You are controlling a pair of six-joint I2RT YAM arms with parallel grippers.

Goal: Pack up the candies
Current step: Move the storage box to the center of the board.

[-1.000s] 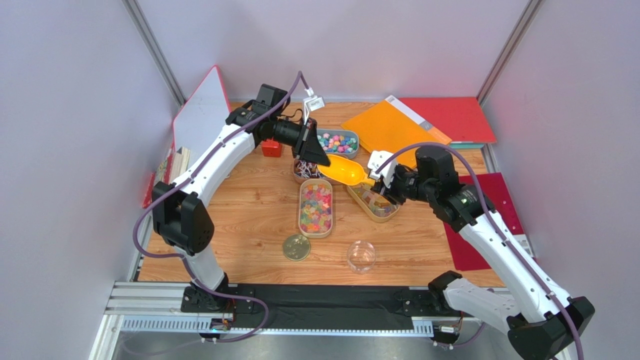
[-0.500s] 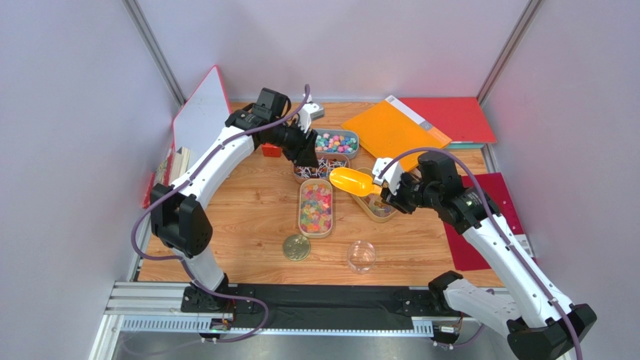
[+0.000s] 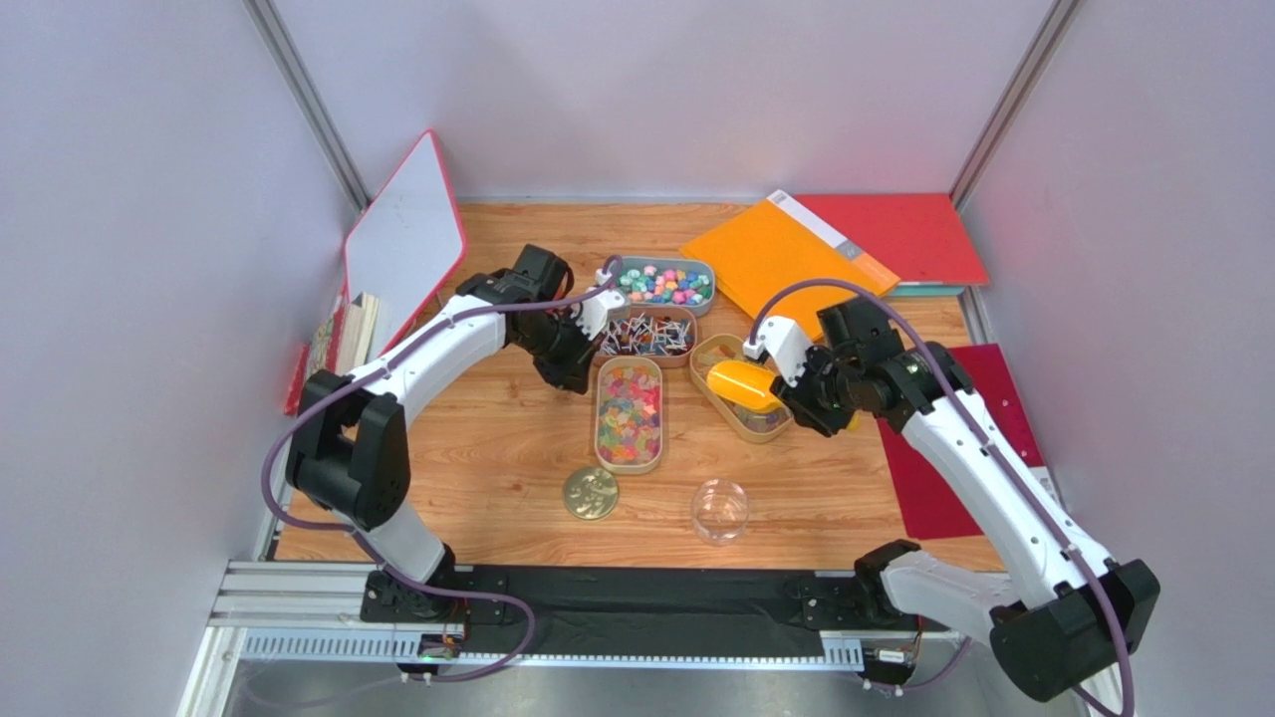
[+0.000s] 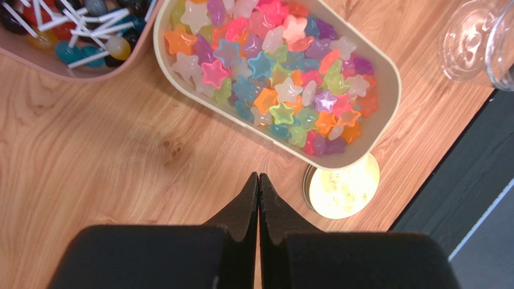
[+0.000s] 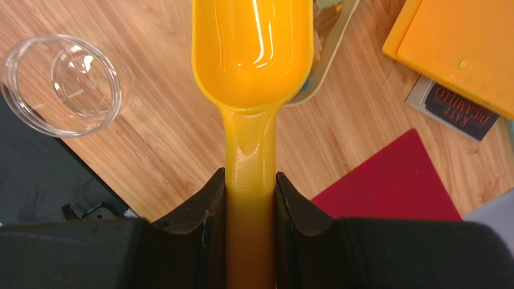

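Observation:
Several oval trays hold candies: pink, green and blue wrapped bits point(image 3: 671, 281), lollipops point(image 3: 647, 335) point(image 4: 78, 30), star gummies point(image 3: 630, 411) point(image 4: 277, 72), and yellow-orange gummies point(image 3: 753, 416). My right gripper point(image 3: 790, 392) point(image 5: 250, 180) is shut on the handle of a yellow scoop point(image 3: 741, 384) point(image 5: 252, 48). Its bowl is empty and hangs over the yellow-orange tray. My left gripper point(image 3: 572, 369) point(image 4: 259, 177) is shut on nothing, low over the wood just left of the star tray. A clear jar point(image 3: 720, 510) point(image 5: 60, 84) stands open near the front.
A round gold lid point(image 3: 590, 492) point(image 4: 344, 189) lies in front of the star tray. A white board point(image 3: 404, 224) leans at the back left. An orange folder point(image 3: 786, 254) and red folders point(image 3: 913, 239) lie at the back right, a red mat point(image 3: 958, 433) on the right.
My left arm has drawn back from the far trays and dropped beside the star tray. My right arm has pulled the scoop rightwards and down over the yellow-orange tray.

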